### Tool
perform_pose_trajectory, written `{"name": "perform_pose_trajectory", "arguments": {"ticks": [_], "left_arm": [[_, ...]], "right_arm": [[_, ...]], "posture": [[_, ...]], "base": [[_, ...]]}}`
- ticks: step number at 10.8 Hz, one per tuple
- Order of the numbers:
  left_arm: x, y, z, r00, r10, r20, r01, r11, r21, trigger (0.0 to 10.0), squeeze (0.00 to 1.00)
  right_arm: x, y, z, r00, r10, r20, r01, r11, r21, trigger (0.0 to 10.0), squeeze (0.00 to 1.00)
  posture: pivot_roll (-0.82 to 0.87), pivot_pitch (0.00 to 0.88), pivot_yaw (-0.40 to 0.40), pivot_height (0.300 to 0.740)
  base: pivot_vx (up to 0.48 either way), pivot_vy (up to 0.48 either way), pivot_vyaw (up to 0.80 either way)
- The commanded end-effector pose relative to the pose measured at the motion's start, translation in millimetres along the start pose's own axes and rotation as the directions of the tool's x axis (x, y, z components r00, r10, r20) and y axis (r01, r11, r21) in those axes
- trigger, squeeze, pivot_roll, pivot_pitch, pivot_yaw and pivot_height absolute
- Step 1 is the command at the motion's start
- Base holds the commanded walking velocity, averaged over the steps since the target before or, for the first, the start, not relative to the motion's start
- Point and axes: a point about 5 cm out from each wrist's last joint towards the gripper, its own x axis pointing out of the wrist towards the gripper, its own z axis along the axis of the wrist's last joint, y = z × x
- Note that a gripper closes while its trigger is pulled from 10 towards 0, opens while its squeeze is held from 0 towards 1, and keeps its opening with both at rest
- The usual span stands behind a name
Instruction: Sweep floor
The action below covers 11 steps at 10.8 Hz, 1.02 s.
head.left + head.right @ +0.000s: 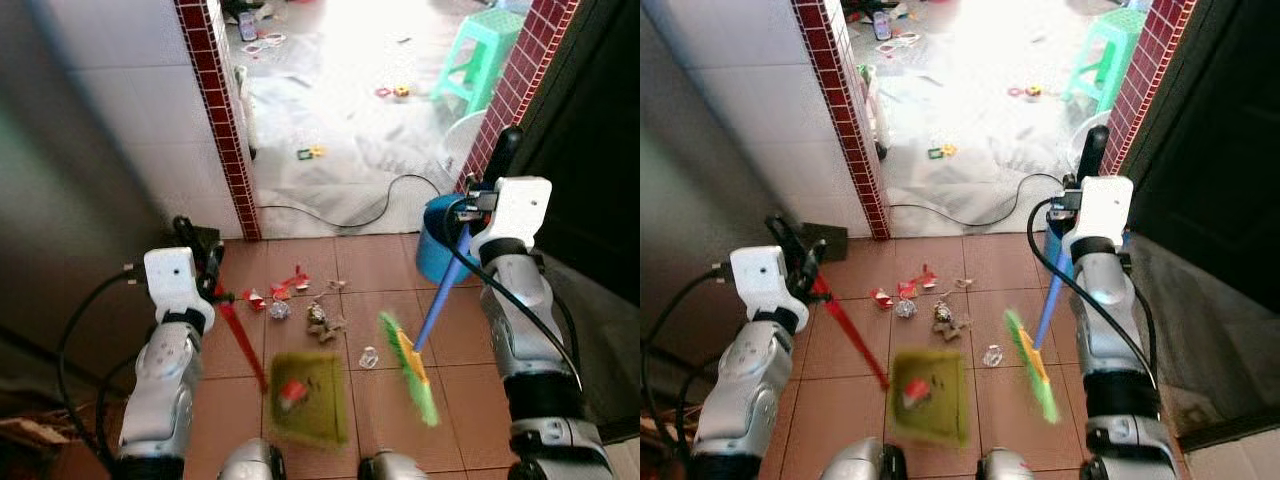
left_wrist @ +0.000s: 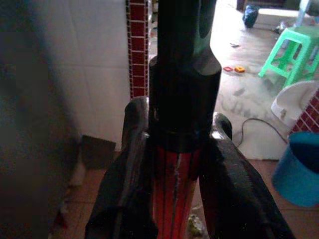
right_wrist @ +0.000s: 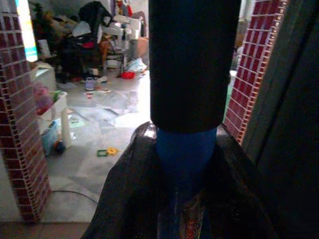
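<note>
My left gripper [image 1: 205, 262] is shut on the red handle [image 2: 174, 189] of a dustpan; its olive pan [image 1: 310, 397] rests low over the brown tiles with a red scrap in it. My right gripper [image 1: 478, 205] is shut on the blue broom handle [image 3: 184, 164], which slants down to the green brush head [image 1: 410, 368], blurred, just right of the pan. Loose litter [image 1: 318, 320] lies on the tiles ahead of the pan: red wrappers [image 1: 285, 288], crumpled bits and a small clear piece [image 1: 369, 357].
A blue bucket [image 1: 440, 240] stands by the right brick pillar [image 1: 520, 70]. A left brick pillar [image 1: 225, 130] frames the doorway. Beyond it lie a black cable [image 1: 370, 215], a green stool [image 1: 480, 55] and scattered toys [image 1: 312, 153]. A white tiled wall [image 1: 120, 120] is on the left.
</note>
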Motion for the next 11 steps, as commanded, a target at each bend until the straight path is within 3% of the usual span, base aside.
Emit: {"name": "perform_pose_trajectory", "arguments": {"ticks": [1, 4, 8, 10, 11], "left_arm": [[2.4, 8.2, 7.3, 0.998, 0.04, 0.041, -0.041, 0.999, 0.026, 10.0, 0.0], [9.0, 13.8, -20.1, 0.983, 0.181, -0.03, -0.177, 0.98, 0.095, 10.0, 0.0], [36.7, -12.5, -33.7, 0.985, 0.161, -0.066, -0.158, 0.986, 0.044, 10.0, 0.0], [40.3, -27.8, -47.9, 0.982, 0.129, -0.136, -0.129, 0.992, 0.007, 10.0, 0.0], [40.9, -30.9, -50.6, 0.983, 0.123, -0.137, -0.125, 0.992, -0.007, 10.0, 0.0]], "right_arm": [[5.1, 7.7, 9.9, 0.999, 0.024, 0.036, -0.024, 1.0, 0.012, 10.0, 0.0], [2.2, 16.2, 3.7, 0.997, 0.072, 0.009, -0.073, 0.997, 0.035, 10.0, 0.0], [5.1, 16.3, 4.1, 0.996, 0.091, -0.008, -0.09, 0.995, 0.049, 10.0, 0.0], [3.4, 18.4, -4.9, 0.991, 0.09, -0.095, -0.077, 0.989, 0.129, 10.0, 0.0], [3.1, 21.0, -9.5, 0.983, 0.099, -0.155, -0.063, 0.974, 0.219, 10.0, 0.0]], "posture": [[-0.07, 0.0, 0.041, 0.74], [-0.09, 0.0, 0.049, 0.74], [-0.11, 0.0, 0.042, 0.74], [-0.14, 0.0, 0.044, 0.74], [-0.14, 0.0, 0.044, 0.74]], "base": [[0.0, 0.0, 0.0], [0.0, 0.0, 0.0], [0.0, 0.0, 0.0], [0.0, 0.0, 0.0], [0.0, 0.0, 0.0]]}}
